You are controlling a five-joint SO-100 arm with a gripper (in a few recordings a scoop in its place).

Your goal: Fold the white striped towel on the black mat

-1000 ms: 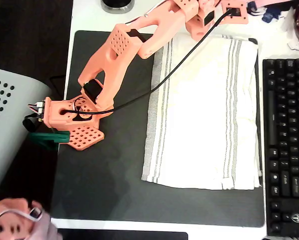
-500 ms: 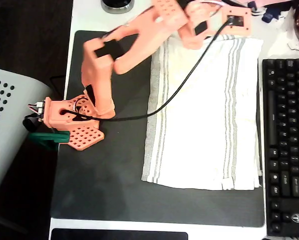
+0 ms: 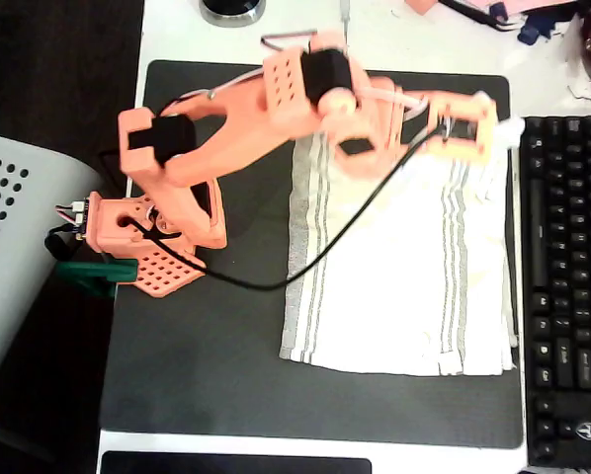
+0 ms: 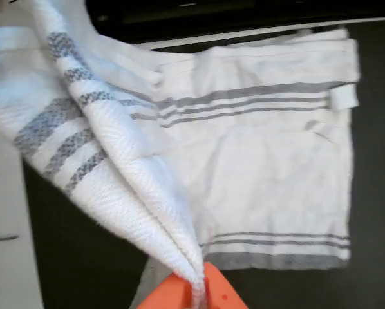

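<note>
The white striped towel lies on the black mat, right of the orange arm's base. My gripper hovers over the middle of the towel's far edge, shut on it, and the pinched edge is raised off the mat. In the wrist view the gripper sits at the bottom, its orange fingertips clamped on a fold of the towel. That fold rises up to the left, while the rest of the cloth lies flat on the mat, with grey stripes near both edges.
A black keyboard runs along the mat's right edge, close to the towel. The arm's base stands on the mat's left side, with a black cable draped over the towel. A grey perforated box stands at left.
The arm swung down from the top edge of the picture toward the towel's middle. The middle of the towel's far edge has come up with the gripper, and the far edge is pulled nearer.
</note>
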